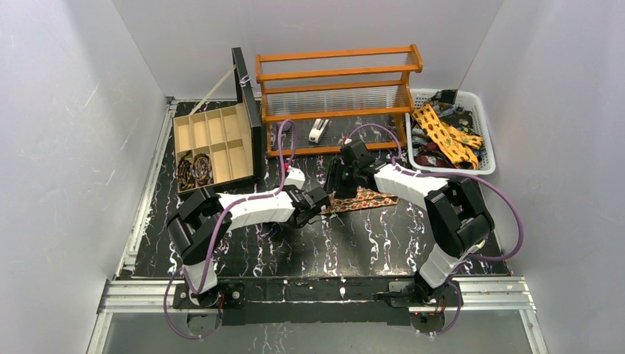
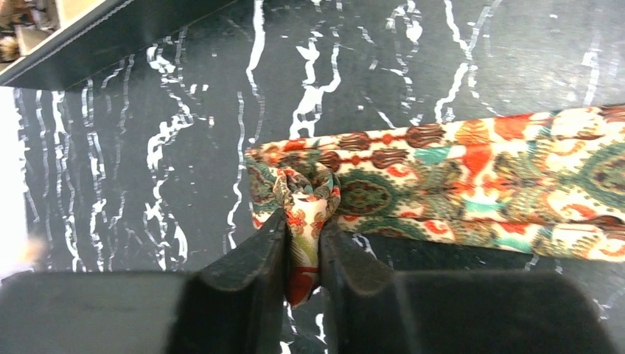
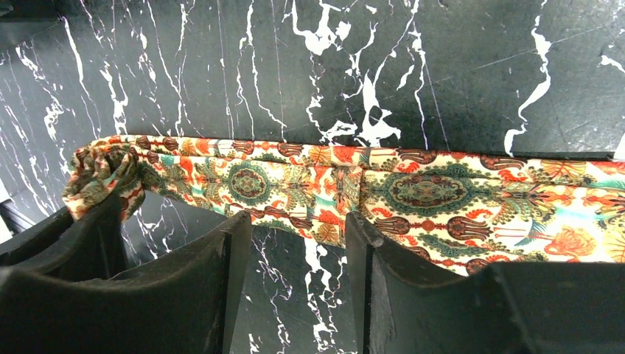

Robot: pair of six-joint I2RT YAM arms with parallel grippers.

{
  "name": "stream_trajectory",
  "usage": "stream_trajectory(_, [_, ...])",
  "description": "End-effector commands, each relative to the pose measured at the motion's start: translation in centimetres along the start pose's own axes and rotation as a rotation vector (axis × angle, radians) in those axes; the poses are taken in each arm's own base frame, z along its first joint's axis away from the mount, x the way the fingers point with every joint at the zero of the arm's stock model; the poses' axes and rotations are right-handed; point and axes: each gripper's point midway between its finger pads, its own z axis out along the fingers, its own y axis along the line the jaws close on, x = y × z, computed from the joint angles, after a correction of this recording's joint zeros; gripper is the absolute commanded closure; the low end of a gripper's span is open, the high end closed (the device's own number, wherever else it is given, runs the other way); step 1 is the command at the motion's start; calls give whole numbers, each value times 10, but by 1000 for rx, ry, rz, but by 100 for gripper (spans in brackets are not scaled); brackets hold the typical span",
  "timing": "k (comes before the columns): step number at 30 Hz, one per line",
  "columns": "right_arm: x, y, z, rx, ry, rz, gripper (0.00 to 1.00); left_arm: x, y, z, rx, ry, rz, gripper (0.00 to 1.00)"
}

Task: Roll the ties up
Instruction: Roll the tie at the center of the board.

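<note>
Tie (image 2: 442, 177) is pinched at its end by left fingers (image 2: 243, 284), likely to start the roll; right fingers (image 3: 214, 284) are spread over it.

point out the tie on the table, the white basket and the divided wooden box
patterned tie (image 2: 457, 184): left wrist view, middle of the flat strip
white basket (image 1: 477, 109): top external view, its right wall
divided wooden box (image 1: 234, 157): top external view, a bare compartment

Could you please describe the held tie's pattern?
Long fabric tie: cream, red and green medallions; right wrist view.
</note>
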Motion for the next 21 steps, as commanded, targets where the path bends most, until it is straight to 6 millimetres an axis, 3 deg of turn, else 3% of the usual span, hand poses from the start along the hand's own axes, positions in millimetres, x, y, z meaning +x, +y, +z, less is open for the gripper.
stream_trajectory(1, [-11,11,-10,-52,-36,10,41,-16,-25,-8,108,-21,-70,77])
stream_trajectory(6, [-8,12,-10,-69,-14,7,41,-16,-59,-16,288,17,-133,58])
stream_trajectory(9, [-5,13,-9,-82,5,3,41,-16,-66,-16,352,49,-181,52])
stream_trajectory(11, [-3,15,-9,-97,18,-3,41,-27,-66,-24,401,28,-232,49])
stream_trajectory(16, [-2,38,-15,-225,31,-57,35,-50,-39,-46,479,-46,-361,38])
stream_trajectory(21, [-3,78,-20,-456,-27,-257,22,-49,7,-50,487,-72,-502,32])
